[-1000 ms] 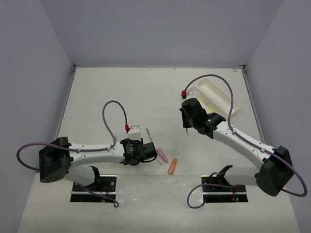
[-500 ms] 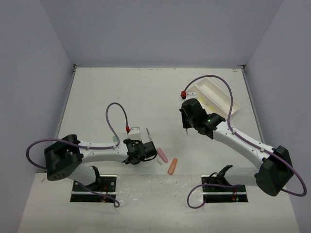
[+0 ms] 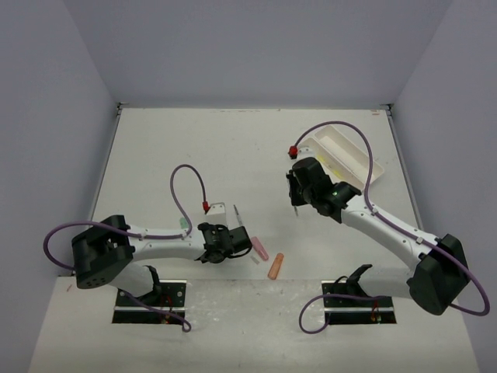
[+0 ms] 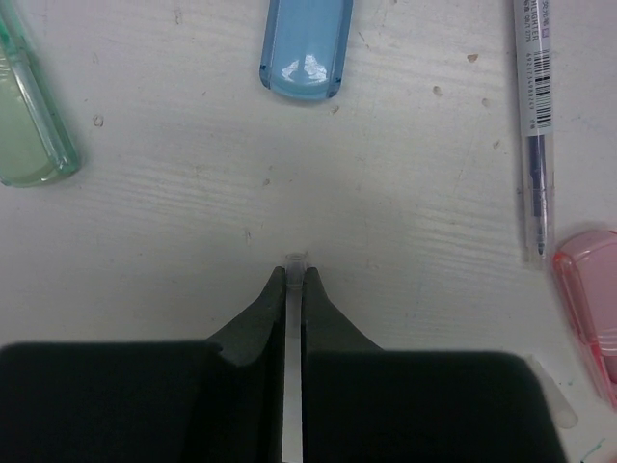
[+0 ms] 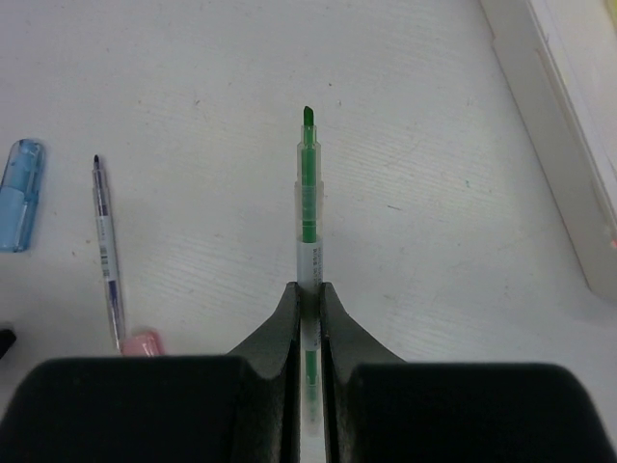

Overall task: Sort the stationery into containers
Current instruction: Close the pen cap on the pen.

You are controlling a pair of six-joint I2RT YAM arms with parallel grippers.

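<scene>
White tabletop [image 3: 194, 148] lay under both arms. The left gripper [image 4: 294, 280] was clamped on a thin clear piece [image 4: 293, 258]. The right gripper [image 5: 308, 294] pinched a green pen [image 5: 308, 193] near the white tray [image 5: 542, 125].

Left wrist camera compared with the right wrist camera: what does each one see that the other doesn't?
Only the left wrist view: a pale green cap and the left gripper shut on a thin clear piece. Only the right wrist view: the right gripper shut on a green-tipped pen, and the edge of the white tray. Both: the blue cap, the thin barcoded pen, a pink piece and the white table.
</scene>
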